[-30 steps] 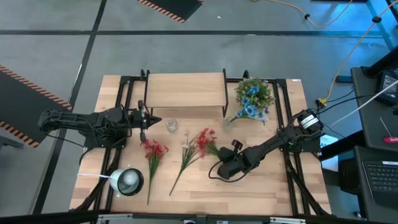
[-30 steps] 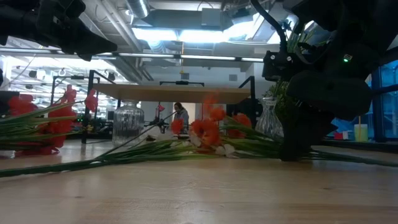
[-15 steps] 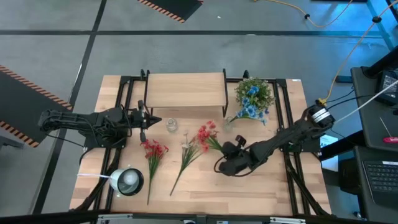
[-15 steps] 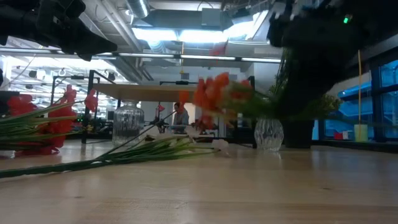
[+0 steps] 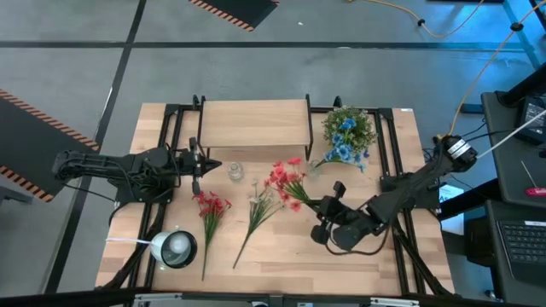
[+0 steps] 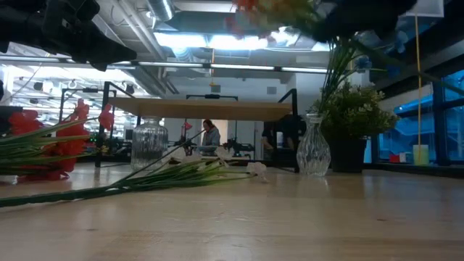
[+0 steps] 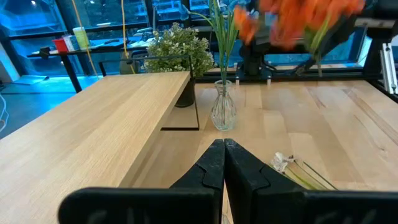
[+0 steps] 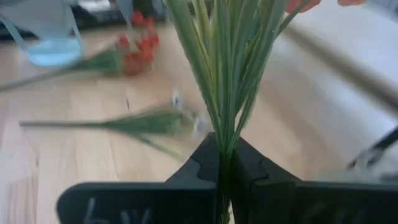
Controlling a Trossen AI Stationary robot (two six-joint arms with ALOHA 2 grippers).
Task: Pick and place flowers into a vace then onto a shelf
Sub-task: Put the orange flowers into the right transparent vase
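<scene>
The shelf (image 5: 256, 125) stands at the table's (image 5: 375, 260) far edge, with a potted plant (image 5: 348, 128) beside it and a clear vase (image 5: 313, 169) holding a blue sprig (image 5: 341, 153) just in front. The right gripper (image 5: 327, 207) pinches a red-bloomed flower (image 5: 284, 178) by its stem, lifted off the table near that vase. A small empty glass jar (image 5: 235, 171) sits by the left gripper (image 5: 210, 165), whose fingers are pressed together; another red sprig (image 5: 209, 213) and the whitish one (image 5: 254, 211) lie flat on the table.
</scene>
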